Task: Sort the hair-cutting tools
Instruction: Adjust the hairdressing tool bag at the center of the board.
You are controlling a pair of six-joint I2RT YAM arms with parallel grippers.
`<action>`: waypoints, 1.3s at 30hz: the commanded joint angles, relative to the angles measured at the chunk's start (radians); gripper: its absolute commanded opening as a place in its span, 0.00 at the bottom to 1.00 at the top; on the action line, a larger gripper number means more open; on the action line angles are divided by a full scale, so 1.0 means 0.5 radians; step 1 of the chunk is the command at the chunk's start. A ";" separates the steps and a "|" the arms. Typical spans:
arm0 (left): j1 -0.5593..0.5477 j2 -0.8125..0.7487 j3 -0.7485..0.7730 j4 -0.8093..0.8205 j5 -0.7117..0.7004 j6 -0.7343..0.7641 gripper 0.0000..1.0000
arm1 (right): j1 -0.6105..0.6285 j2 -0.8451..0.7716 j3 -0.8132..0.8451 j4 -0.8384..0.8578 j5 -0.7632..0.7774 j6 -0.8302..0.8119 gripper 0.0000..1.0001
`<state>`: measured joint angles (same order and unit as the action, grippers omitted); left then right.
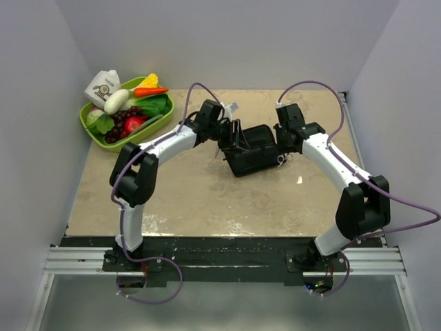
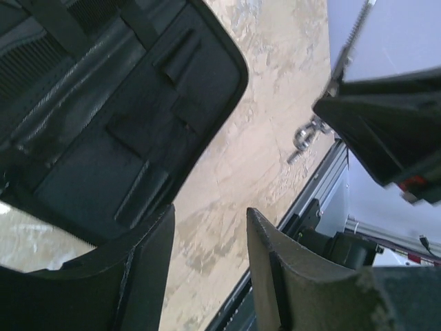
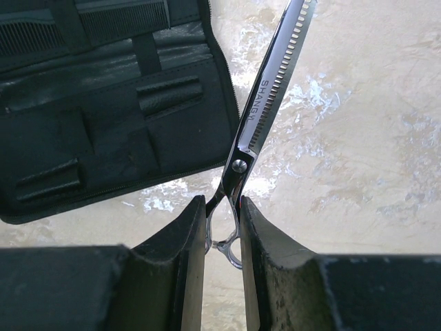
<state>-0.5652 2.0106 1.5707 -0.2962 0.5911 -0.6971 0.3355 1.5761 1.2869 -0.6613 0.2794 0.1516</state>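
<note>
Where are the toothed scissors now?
In the right wrist view, the scissors are gripped at the handle between the right fingers, right of the case.

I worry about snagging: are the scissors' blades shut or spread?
Shut: on the scissors both blades lie together as one toothed strip past the pivot screw.

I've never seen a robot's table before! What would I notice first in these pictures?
Probably the shiny silver metal scissors with a toothed blade, pinched at the handles in the right gripper. Next comes the flat black case lying open in the middle, then the bright green tray of toy vegetables in the far left corner.
</note>
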 commanded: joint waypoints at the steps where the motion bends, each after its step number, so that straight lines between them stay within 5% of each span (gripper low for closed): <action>1: -0.048 0.194 0.110 0.184 0.061 -0.075 0.50 | 0.001 -0.164 0.016 0.059 0.039 0.056 0.01; 11: -0.146 0.339 0.016 0.218 -0.035 -0.057 0.49 | -0.005 -0.247 -0.030 0.049 -0.019 0.037 0.01; 30: -0.033 -0.155 -0.874 0.086 -0.403 0.204 0.46 | -0.005 -0.274 -0.172 0.040 -0.196 0.028 0.00; 39: 0.164 -0.297 -0.982 0.031 -0.388 0.296 0.46 | 0.365 -0.311 -0.208 -0.187 -0.347 -0.027 0.00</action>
<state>-0.5156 1.8812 1.1095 -0.2173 0.4675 -0.6220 0.4114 1.4689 1.1831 -0.6994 0.1604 0.1532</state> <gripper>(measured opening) 0.460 0.253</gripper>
